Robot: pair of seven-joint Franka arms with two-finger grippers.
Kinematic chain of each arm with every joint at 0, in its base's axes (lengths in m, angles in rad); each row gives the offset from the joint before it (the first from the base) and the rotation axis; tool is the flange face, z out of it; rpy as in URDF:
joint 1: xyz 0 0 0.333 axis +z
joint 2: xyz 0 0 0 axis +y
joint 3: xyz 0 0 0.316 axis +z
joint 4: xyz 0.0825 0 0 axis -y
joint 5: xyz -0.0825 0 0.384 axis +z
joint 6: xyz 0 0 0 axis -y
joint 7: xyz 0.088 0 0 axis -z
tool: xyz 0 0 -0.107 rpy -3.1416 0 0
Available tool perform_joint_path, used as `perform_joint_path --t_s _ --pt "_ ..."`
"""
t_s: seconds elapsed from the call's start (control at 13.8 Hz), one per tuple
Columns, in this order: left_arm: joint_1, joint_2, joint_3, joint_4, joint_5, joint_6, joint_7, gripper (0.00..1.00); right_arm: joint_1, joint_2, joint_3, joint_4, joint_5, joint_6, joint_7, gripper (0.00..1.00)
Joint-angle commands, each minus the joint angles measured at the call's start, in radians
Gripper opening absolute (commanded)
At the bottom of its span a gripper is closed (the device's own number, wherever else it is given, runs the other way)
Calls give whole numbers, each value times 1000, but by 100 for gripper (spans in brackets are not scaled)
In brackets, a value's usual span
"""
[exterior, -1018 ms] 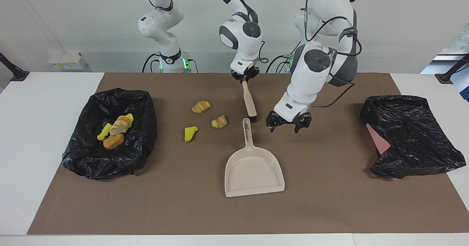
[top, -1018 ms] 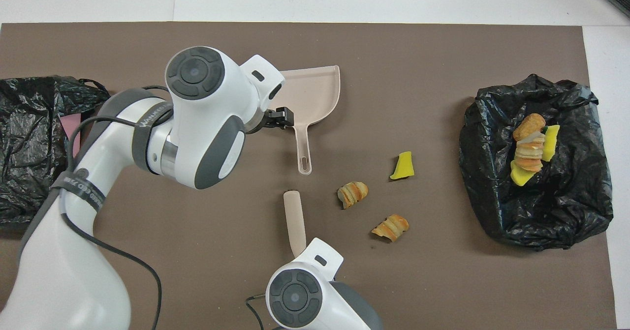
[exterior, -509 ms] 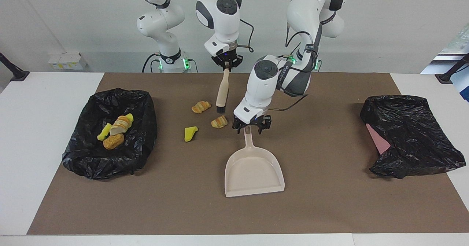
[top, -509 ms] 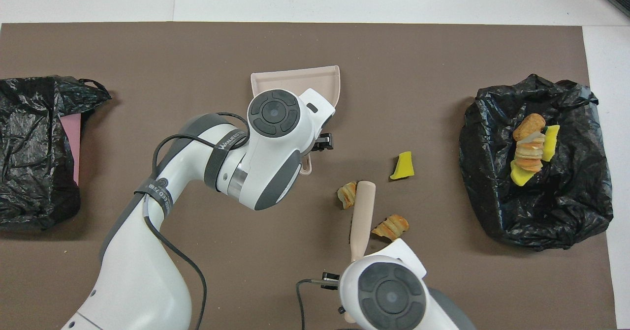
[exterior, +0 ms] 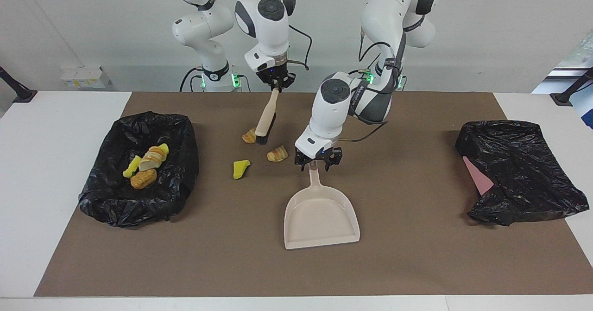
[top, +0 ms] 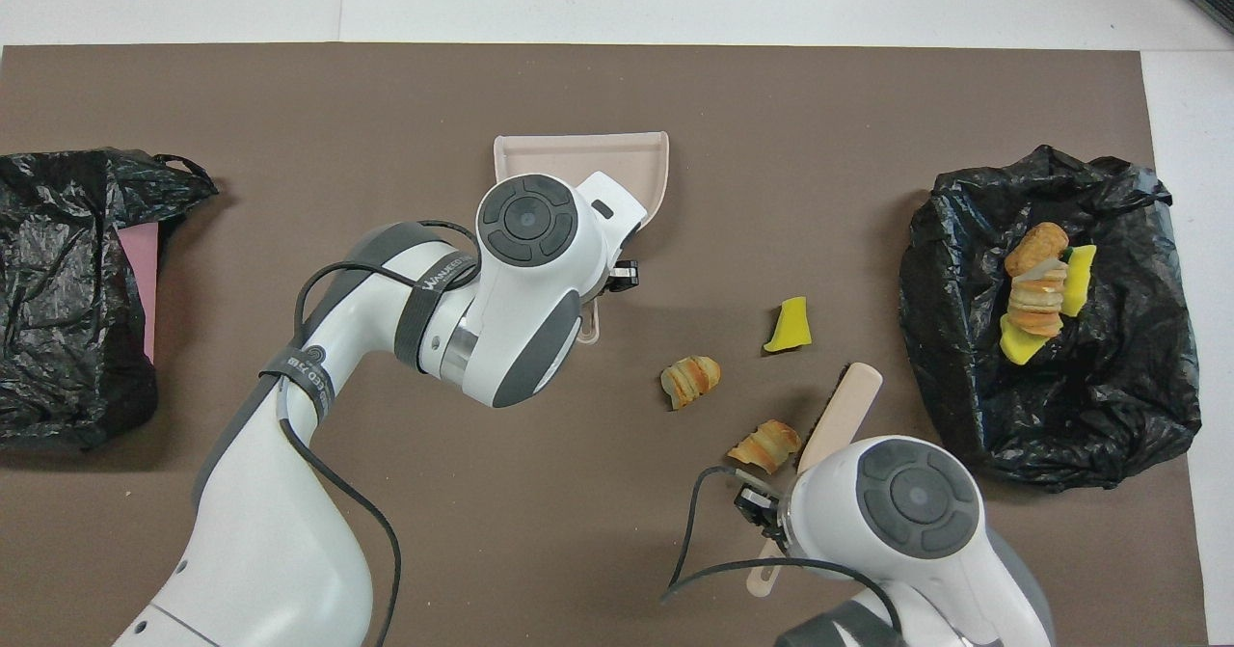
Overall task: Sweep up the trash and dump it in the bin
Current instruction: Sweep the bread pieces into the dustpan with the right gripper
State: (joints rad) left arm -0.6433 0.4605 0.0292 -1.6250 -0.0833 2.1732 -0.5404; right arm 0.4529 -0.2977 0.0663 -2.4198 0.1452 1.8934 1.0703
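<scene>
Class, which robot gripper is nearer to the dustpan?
Left. The left gripper is at the handle of the dustpan. The right gripper is up in the air holding the brush over a bread roll.

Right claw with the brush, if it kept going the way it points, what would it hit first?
Probably the bread roll by the bristles of the brush, which the right claw holds slanting down; depth is uncertain, so perhaps the mat just beside it.
</scene>
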Motion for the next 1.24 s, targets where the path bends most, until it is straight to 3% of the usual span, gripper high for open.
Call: perform_joint_path --t_s 0.0,0.36,0.58,0.73,1.16 --pt "57 -61 5 -26 -10 -44 118 0 4 -11 13 -62 62 48 101 0" --pt "152 -179 8 -52 -10 -231 627 0 116 106 13 -68 131 228 209 0" --pt "198 -307 6 -206 -10 -265 854 0 121 231 12 60 120 266 172 0" --pt "220 -380 8 -326 -12 -213 1125 0 96 296 9 148 109 279 101 0" --pt "185 -512 8 -525 7 -220 1295 0 -9 370 9 212 91 312 -333 0"
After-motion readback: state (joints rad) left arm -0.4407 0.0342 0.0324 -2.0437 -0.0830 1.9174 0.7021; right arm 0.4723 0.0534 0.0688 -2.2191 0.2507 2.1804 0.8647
